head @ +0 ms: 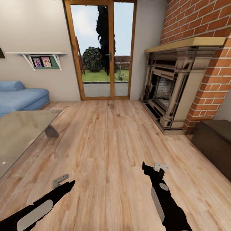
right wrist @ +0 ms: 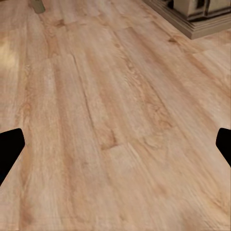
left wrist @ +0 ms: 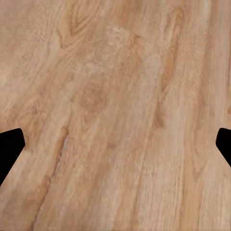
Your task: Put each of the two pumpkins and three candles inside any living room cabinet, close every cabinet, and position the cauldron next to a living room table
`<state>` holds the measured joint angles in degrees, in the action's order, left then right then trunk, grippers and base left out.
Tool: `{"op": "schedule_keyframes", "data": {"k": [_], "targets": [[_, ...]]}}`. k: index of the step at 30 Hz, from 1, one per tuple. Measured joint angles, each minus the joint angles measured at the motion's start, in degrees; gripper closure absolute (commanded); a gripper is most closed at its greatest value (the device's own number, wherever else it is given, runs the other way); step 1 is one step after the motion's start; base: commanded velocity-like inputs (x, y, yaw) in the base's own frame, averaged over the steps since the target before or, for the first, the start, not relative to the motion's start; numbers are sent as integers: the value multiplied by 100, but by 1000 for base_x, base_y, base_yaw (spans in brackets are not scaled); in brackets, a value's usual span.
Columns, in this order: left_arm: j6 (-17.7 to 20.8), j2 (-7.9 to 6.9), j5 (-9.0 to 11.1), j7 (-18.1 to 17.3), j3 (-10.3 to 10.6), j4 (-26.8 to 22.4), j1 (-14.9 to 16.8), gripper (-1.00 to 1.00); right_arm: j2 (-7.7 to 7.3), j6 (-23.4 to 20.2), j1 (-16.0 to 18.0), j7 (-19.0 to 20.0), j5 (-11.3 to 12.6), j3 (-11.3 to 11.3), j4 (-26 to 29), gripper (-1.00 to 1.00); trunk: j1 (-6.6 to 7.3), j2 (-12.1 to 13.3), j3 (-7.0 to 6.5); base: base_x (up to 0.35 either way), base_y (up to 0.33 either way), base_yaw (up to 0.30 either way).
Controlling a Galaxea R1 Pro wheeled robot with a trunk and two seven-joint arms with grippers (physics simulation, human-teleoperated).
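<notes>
Dark-brown wood is what matters here: the cabinet [head: 214,146] sits low against the brick wall at the robot's right, its front flush and shut as far as I can tell from this angle. Another task thing around is the table [head: 19,133], glossy grey stone-like top with one slanted slab leg poking out underneath, over on the left. One candle stands on the floor ahead near the patio door, but pumpkins and cauldron aren't anywhere to be seen, so my guess is the robot is just rolling through the room hunting for them, or lining up on the cabinet.

That would explain the arms. Both hang low and forward over bare floor, tucked out of the way like a carry pose. The left gripper [head: 63,181] points down at the planks, and in its wrist camera the two dark fingers [left wrist: 9,149] sit at the far edges of the picture with nothing but wood grain between them, so spread wide and empty. Same deal for the right gripper [head: 154,167]: fingertips [right wrist: 9,147] far apart, nothing held, floor and a bit of the fireplace plinth [right wrist: 202,24] beyond.

The floor [head: 112,144] is light wood planks with a lot of grain. Further out there's a carved stone fireplace [head: 170,89] set in red brick, a glass patio door [head: 101,51] showing the garden, a blue sofa [head: 19,96] behind the table, and a small wall shelf [head: 40,57] with a couple of photos.
</notes>
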<state>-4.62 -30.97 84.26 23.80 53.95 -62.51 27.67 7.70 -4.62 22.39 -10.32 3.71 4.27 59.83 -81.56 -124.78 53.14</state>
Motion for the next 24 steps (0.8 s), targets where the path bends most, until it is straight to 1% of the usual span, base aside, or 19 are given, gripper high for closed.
{"op": "schedule_keyframes", "data": {"k": [9, 15, 24], "targets": [[6, 0, 2, 0, 6, 0, 0, -100, -1, 12, -4, 0, -4, 0, 2, -100, 0, 0, -71, 263, 217, 0], [8, 2, 9, -1, 7, 1, -1, -100, -8, 14, -6, 0, -7, 0, 1, -100, 0, 0, -90, 285, 173, 0], [12, 20, 10, -6, 35, 8, -1, -100, -12, 21, -9, 0, -25, 10, 2, -100, 1, 0, -91, 329, 26, 0]]}}
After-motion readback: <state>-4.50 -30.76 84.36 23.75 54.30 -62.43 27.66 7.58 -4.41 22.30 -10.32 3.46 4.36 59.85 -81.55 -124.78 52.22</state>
